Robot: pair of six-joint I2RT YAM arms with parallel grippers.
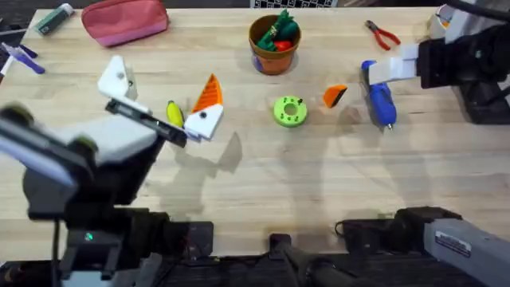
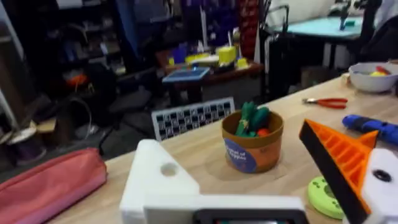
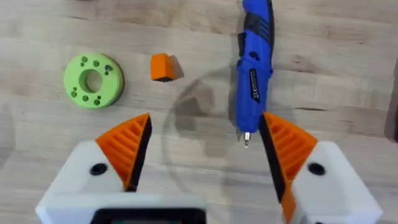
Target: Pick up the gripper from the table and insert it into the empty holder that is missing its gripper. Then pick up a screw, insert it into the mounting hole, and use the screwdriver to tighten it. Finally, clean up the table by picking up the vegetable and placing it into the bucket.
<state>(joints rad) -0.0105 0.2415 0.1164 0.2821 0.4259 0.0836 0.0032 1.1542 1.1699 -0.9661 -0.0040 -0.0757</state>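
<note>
Loose gripper: small orange wedge with a dark edge, lying flat on the desk right of centre, between the lime-green disc and the screwdriver. Its narrow end seems to point toward the disc, though the exact long axis is hard to read. Screwdriver: blue, pen-shaped, long axis running far edge to near edge, thin bit toward the near edge. My right gripper hangs wide open and empty above the desk, the screwdriver's bit beside its far finger, the wedge and disc ahead of it, apart. My left gripper, over the left half, holds nothing; one of its two holders has no orange tip.
</note>
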